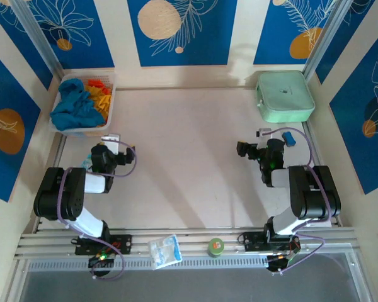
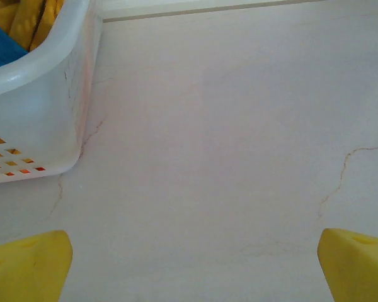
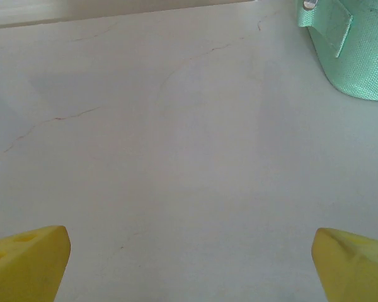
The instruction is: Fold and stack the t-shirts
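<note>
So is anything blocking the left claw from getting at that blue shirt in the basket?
Only the white basket's near wall stands between the open left gripper and the teal t-shirt. Nothing visible covers the shirt from above; orange cloth lies beside it.

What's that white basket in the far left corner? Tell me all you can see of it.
The basket is white, plastic-looking, with rounded corners, a thick rim and small slots low in its wall. It stands upright on the table in the far left corner. A crumpled teal-blue t-shirt fills its left side, orange-yellow cloth its right.
</note>
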You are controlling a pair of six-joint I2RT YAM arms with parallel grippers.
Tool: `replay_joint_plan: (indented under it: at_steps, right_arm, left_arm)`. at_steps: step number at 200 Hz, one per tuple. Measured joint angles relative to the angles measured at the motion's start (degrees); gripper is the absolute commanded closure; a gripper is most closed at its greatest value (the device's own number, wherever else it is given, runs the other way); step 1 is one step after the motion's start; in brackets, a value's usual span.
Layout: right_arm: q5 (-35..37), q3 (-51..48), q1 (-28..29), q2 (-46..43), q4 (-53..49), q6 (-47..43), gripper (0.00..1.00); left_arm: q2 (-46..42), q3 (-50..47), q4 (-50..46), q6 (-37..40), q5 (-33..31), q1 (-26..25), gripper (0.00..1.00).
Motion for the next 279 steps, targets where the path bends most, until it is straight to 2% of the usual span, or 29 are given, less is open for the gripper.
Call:
replay_joint_plan:
  at_steps: [153, 170, 187, 203, 222, 227, 250, 279]
  right_arm:
    - [-0.02, 0.0, 0.0, 0.0, 0.0, 0.02, 0.0]
    - [-0.02, 0.22, 0.02, -0.76, -1.46, -0.02, 0.04]
    - [1.03, 2.91, 0.79, -4.79, -9.99, 0.22, 0.09]
    - [3.89, 8.87, 2.56, -10.49, -20.44, 0.98, 0.1]
    - [7.37, 18.53, 4.68, -15.8, -31.54, 3.52, 0.08]
    - [7.89, 20.96, 5.09, -16.79, -34.36, 4.39, 0.01]
    - [8.79, 30.01, 6.32, -19.23, -45.7, 7.56, 0.01]
    - [9.44, 36.04, 8.55, -18.18, -59.06, 9.73, 0.0]
  left_arm:
    - [0.0, 0.0, 0.0, 0.0, 0.0, 0.0, 0.0]
    - [-0.79, 0.0, -0.59, -0.24, -0.55, 0.0, 0.01]
    - [-6.99, 0.07, -6.56, -0.42, -1.55, -0.13, 0.01]
    - [-18.29, 2.12, -16.2, -2.56, -5.38, -0.87, 0.0]
    - [-27.61, 10.97, -29.73, -7.91, -10.95, -1.25, 0.0]
    - [-28.96, 14.6, -33.99, -9.49, -12.26, -1.25, 0.0]
    - [-29.14, 29.35, -48.76, -14.95, -15.78, -1.25, 0.0]
    - [-20.02, 45.38, -66.1, -19.28, -17.92, -0.11, 0.0]
